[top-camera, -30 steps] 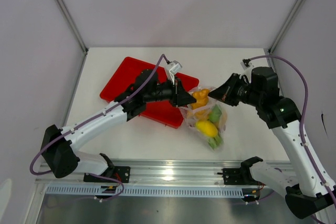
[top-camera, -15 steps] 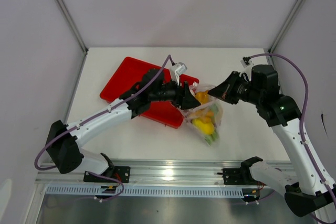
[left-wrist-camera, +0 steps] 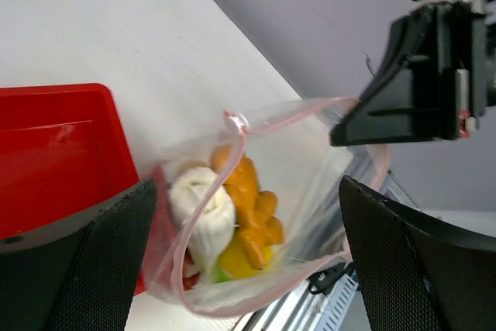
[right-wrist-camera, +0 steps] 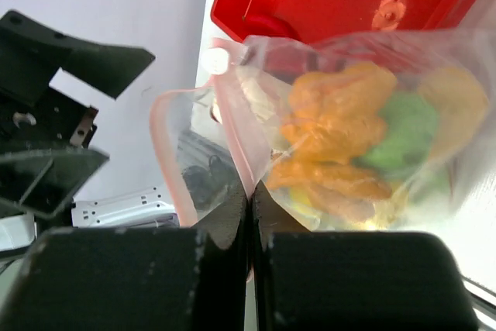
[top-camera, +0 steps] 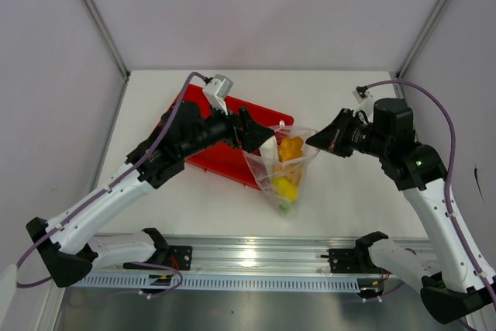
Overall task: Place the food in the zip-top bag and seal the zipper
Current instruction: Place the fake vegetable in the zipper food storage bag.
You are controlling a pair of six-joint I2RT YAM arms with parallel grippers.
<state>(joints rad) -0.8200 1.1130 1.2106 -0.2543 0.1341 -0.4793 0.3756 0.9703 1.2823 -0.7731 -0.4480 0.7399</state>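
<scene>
Zip-top bag [top-camera: 283, 168] hangs just right of the red tray [top-camera: 194, 106], above the near middle of the bench [top-camera: 349, 98], narrowing to a point at the bottom; you cannot tell whether that tip touches the bench. Your right gripper [right-wrist-camera: 248, 198] has its jaws pressed fully together on the right end of the bag's mouth, pinching the pinkish zipper [left-wrist-camera: 232, 137] strip there. Your left gripper [top-camera: 262, 136] sits at the opposite side of the mouth with its jaws spread wide, one to each side of the bag in the left wrist view, and nothing is gripped between them. The mouth gapes open. Inside you can see the food: an orange ruffled piece [top-camera: 291, 147] near the top, a yellow fruit [top-camera: 283, 186] lower down, the white leek end [left-wrist-camera: 203, 207] against the left wall and a green fruit [right-wrist-camera: 403, 133] behind the orange one.
</scene>
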